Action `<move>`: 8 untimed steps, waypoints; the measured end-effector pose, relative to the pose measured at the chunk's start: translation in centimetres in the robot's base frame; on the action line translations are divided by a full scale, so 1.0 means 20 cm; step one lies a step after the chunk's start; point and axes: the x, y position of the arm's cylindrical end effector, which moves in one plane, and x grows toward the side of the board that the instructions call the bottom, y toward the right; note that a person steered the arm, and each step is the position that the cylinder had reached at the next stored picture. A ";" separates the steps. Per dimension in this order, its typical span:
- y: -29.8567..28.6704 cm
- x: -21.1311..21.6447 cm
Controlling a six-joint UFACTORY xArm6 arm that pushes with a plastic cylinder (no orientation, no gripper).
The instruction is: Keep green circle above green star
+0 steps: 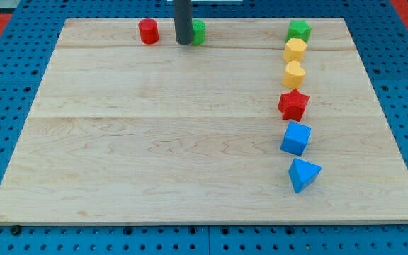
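**No readable text anywhere**

Nothing readable is showing in the camera view. The wooden table is carrying no letters, numbers, labels or brand marks, and the coloured blocks on it are showing plain faces. The blue pegboard around it is likewise showing only rows of holes.

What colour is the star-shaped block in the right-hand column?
Red: the star sits below two yellow blocks, seen in the camera view.
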 end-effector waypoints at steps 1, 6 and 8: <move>-0.02 -0.09; 0.46 -0.25; 0.54 -0.25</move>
